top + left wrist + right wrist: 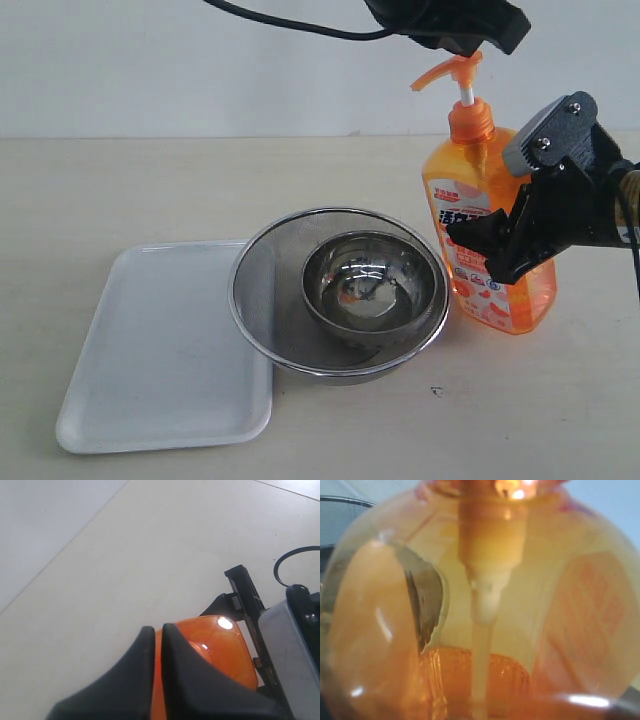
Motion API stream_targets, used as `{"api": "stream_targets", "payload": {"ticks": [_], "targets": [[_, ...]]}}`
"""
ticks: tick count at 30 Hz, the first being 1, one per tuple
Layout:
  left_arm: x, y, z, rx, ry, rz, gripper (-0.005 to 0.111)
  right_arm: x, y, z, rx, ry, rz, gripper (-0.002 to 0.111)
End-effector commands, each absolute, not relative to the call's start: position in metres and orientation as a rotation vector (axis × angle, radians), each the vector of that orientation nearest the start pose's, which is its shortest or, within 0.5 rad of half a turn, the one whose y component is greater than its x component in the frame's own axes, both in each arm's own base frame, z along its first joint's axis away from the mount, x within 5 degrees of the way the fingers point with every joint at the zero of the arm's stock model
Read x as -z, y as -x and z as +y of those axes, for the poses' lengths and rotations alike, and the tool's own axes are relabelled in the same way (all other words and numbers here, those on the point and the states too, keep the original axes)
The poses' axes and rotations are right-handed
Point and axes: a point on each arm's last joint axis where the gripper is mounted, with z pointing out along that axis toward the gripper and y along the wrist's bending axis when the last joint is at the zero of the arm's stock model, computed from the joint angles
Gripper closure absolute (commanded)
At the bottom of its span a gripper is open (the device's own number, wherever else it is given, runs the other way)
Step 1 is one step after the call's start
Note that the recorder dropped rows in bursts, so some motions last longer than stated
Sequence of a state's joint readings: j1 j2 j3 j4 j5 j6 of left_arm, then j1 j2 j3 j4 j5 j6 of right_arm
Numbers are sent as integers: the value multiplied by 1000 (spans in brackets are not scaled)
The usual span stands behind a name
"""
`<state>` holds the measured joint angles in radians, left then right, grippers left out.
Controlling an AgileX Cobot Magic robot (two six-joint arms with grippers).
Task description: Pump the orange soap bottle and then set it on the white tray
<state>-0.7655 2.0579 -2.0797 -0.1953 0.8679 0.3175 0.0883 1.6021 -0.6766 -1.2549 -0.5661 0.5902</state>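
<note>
The orange soap bottle stands upright on the table to the right of the bowls. Its pump head is raised, with the white stem showing. My right gripper comes in from the right and is shut on the bottle's labelled body. The bottle fills the right wrist view, where the fingers are hidden. My left gripper hangs just over the pump head, and its fingers are pressed almost together with nothing between them. The white tray lies flat at the left.
A round metal mesh strainer overlaps the tray's right edge and holds a smaller steel bowl. It stands close to the bottle's left. A black cable runs along the top to the left arm.
</note>
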Motion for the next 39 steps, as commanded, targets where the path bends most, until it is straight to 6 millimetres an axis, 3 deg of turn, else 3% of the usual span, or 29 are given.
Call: {"api": "stream_targets", "payload": {"ticks": [1, 13, 39], "targets": [[-296, -325, -353, 464, -1290, 2261, 102, -180, -285, 73, -262, 1087, 1873, 108], [-296, -325, -353, 464, -1290, 2261, 102, -178, -282, 73, -247, 1177, 1855, 108], [-292, -321, -349, 450, -1309, 2332, 102, -177, -282, 73, -243, 1177, 1857, 108]]}}
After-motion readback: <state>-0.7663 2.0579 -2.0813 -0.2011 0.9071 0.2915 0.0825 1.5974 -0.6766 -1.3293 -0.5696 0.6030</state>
